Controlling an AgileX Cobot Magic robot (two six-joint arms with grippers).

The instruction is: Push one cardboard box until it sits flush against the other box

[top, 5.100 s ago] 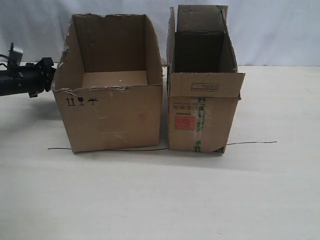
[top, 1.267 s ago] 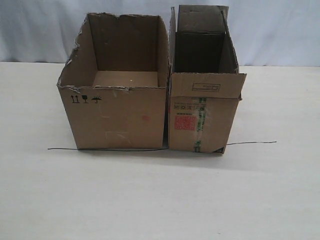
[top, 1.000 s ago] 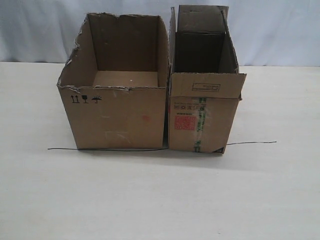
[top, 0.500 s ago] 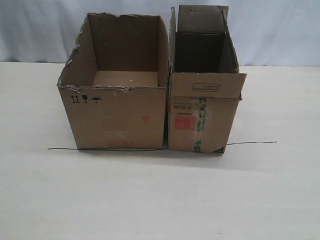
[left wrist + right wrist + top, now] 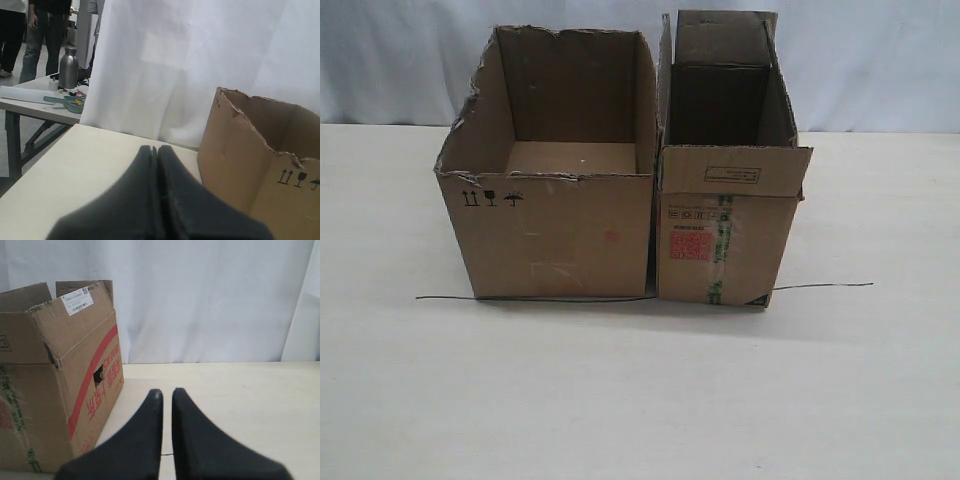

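The wider cardboard box (image 5: 560, 230) with the ragged rim and black symbols stands on the pale table, open side up. Its right wall lies against the other box (image 5: 725, 235), the narrower one with a red label and green tape; only a thin dark seam shows between them. Neither gripper appears in the exterior view. In the left wrist view my left gripper (image 5: 155, 149) is shut and empty, a short way from the cardboard box (image 5: 250, 165). In the right wrist view my right gripper (image 5: 167, 392) is shut with a thin slit, beside the other box (image 5: 55, 380).
A thin black wire (image 5: 820, 287) runs along the table under the boxes' front edges. A white curtain (image 5: 880, 60) hangs behind. Beyond the table's left end stands another table with a steel bottle (image 5: 68, 67), and people stand there.
Since five seconds ago the cardboard box has slid right up to the other box, and the left arm has left the exterior view. Nothing has moved in the last second.
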